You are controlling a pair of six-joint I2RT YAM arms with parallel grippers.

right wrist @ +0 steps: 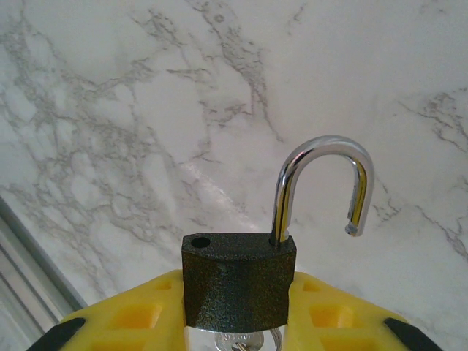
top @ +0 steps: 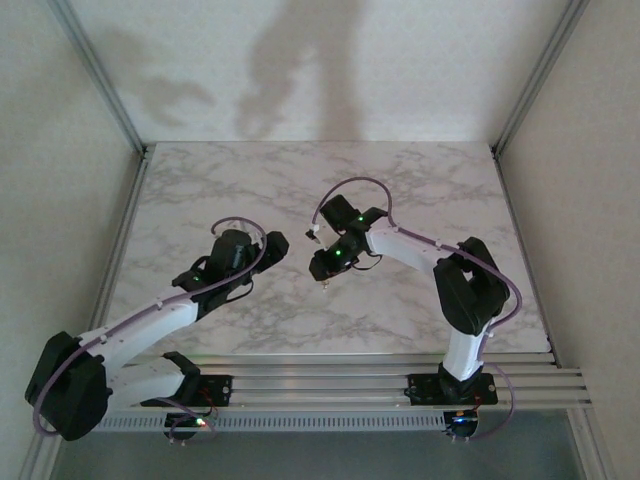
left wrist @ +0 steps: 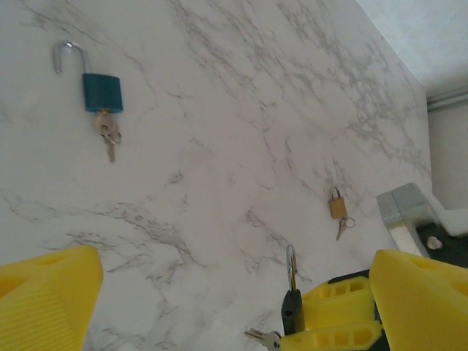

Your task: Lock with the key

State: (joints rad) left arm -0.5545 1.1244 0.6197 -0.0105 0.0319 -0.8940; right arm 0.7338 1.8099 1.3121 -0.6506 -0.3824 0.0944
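Observation:
My right gripper (right wrist: 238, 296) is shut on the body of a small black padlock (right wrist: 238, 281), held above the table. Its silver shackle (right wrist: 322, 183) stands swung open, the free end out of its hole. The key (right wrist: 245, 341) sits under the body, between the yellow fingers. In the left wrist view the padlock (left wrist: 291, 307) is edge-on, with the key (left wrist: 267, 338) poking out at its lower left. My left gripper (left wrist: 234, 292) is open wide, with a yellow finger (left wrist: 44, 300) on either side of that key and neither touching it. From above, the left gripper (top: 272, 246) faces the right gripper (top: 320, 250) closely.
A blue padlock (left wrist: 102, 92) with an open shackle and hanging keys lies on the marble table (left wrist: 219, 146) farther off. A small brass padlock (left wrist: 337, 207) with a key lies nearer the right gripper. Frame posts and walls bound the table (top: 420, 180).

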